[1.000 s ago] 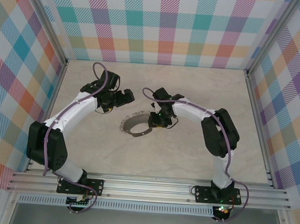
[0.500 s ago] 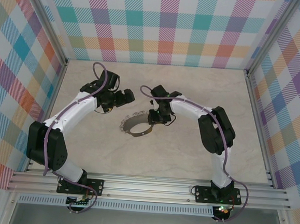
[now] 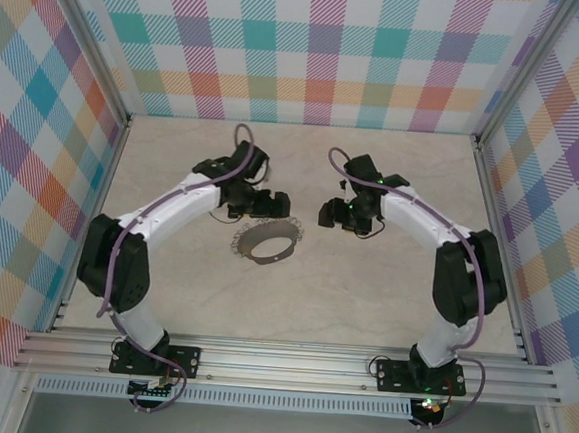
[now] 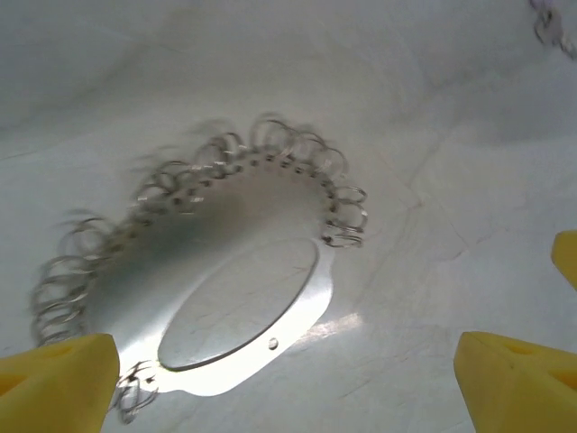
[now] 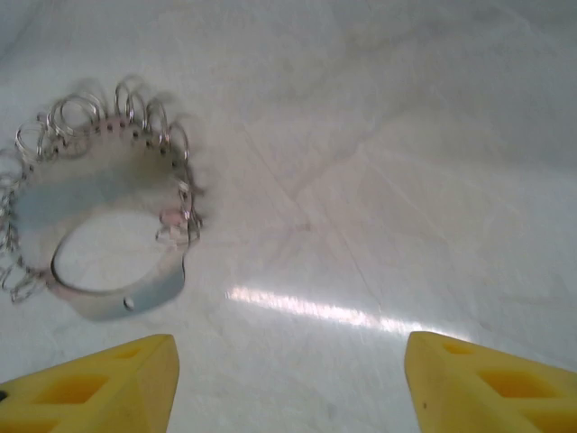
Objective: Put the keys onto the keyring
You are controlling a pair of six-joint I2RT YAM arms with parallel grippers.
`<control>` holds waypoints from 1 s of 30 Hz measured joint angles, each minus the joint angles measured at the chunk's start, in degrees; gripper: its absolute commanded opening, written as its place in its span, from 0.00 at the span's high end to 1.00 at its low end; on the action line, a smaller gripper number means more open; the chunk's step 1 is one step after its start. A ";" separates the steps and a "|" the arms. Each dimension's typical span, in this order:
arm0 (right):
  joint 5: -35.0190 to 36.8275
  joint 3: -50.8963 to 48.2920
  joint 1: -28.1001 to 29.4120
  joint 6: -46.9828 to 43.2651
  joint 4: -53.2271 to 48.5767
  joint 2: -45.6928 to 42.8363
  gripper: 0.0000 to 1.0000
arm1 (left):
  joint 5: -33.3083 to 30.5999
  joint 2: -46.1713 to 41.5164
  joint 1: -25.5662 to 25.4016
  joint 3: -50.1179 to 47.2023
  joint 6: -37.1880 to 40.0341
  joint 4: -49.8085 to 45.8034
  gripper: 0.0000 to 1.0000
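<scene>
Mid-surface, the keyring (image 4: pixel 261 354) sits loose: light, probably springy thin metal; grip its plain band, not the loops. Left gripper (image 4: pixel 288 383) and right gripper (image 5: pixel 293 383) gape wide, empty.

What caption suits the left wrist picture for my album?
Open left gripper above the keyring, a metal loop edged with small wire rings, on a pale table.

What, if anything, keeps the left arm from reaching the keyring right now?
Probably nothing: the open left hand hangs right by the keyring, which lies uncovered on the table, and the right hand stands off to the side.
</scene>
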 measured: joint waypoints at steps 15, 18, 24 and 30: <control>2.36 -20.57 -3.48 6.10 -1.31 -23.82 0.00 | -8.59 18.05 -10.47 16.35 5.81 -10.47 0.24; 3.50 -22.21 -3.50 6.27 -1.27 -27.19 0.00 | -8.48 19.10 -11.02 16.68 6.97 -11.15 0.30; 1.66 -29.27 -4.24 6.75 0.90 -33.11 0.03 | -8.13 19.28 -11.26 16.63 9.84 -11.15 0.45; -0.81 -35.04 -4.68 10.38 2.38 -36.98 0.06 | -7.15 19.54 -11.26 16.57 12.90 -10.78 0.51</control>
